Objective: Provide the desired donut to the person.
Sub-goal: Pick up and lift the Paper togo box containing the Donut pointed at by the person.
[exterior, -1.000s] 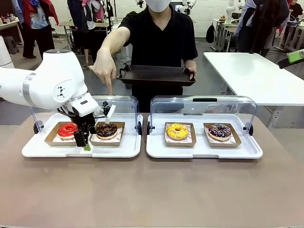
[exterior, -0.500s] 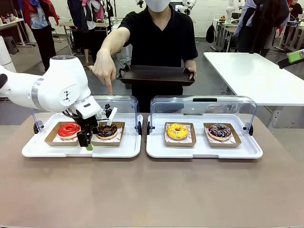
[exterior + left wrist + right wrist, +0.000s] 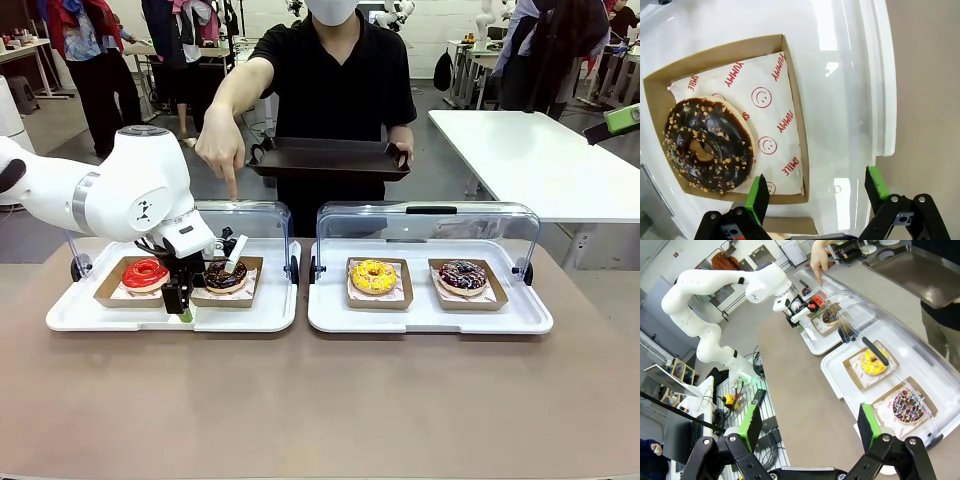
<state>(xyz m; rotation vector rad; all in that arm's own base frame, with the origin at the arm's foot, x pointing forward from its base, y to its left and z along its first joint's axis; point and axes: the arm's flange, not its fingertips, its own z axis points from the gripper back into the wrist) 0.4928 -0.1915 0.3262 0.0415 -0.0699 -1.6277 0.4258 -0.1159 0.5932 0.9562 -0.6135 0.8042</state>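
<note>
Just beside the released left tool (image 3: 817,192), the chocolate donut (image 3: 707,145) is sitting on paper (image 3: 772,115) reading "YUMMY" and "SMILE", on a white tray (image 3: 845,75) on the brown worktop (image 3: 320,400); the right tool (image 3: 810,426) is gaping too.

two white trays on a brown surface

we see a plain brown surface (image 3: 320,400), matte and smooth, running from side to side of the front view. two things lie directly on it: a left tray (image 3: 240,318) and a right tray (image 3: 430,322), both white with rounded corners. they are set side by side toward the far edge, on the person's side. they stand just beside each other, with a narrow strip of brown between them. at the far side of each tray a clear lid stands raised, the left lid (image 3: 258,220) and the right lid (image 3: 430,228), hinged on black knobs at the tray ends.
</note>
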